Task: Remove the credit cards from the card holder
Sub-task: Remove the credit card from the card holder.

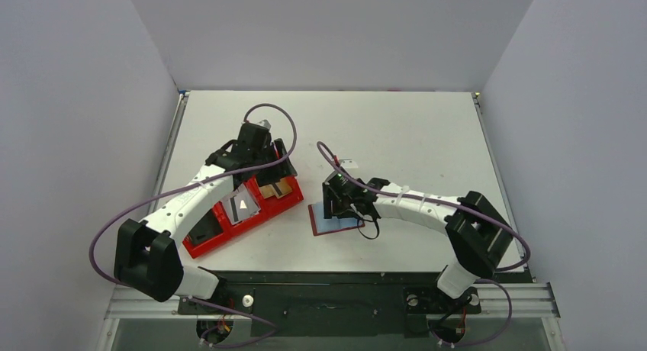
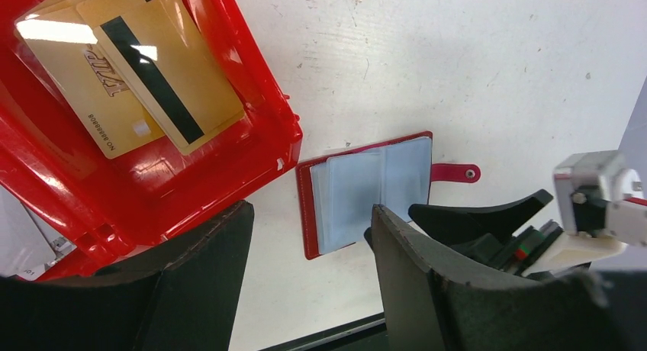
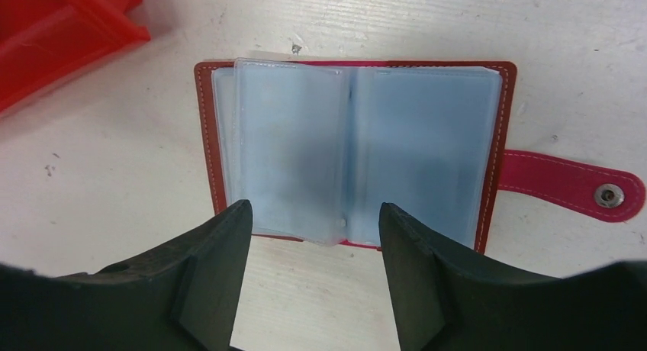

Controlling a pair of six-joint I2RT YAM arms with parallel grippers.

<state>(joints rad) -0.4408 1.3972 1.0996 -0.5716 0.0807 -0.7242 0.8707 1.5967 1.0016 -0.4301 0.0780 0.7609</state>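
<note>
card holder (image 1: pixel 330 221) half hidden under right arm (image 1: pixel 416 204), tray (image 2: pixel 263 130) cropped at edge; contents of sleeves (image 3: pixel 290 152) unclear

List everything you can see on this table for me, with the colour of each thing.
card holder: one, dark red with pale blue sleeves, lying open on the table.
tray: one, bright red, left of the card holder.
gold cards: at least two, tan-gold with dark stripes, in the tray's far compartment.
silver cards: at least two, grey, in the tray's middle compartment.
table: one, white.
left gripper: black, open, beside the tray.
right gripper: black, open, over the card holder.
</note>
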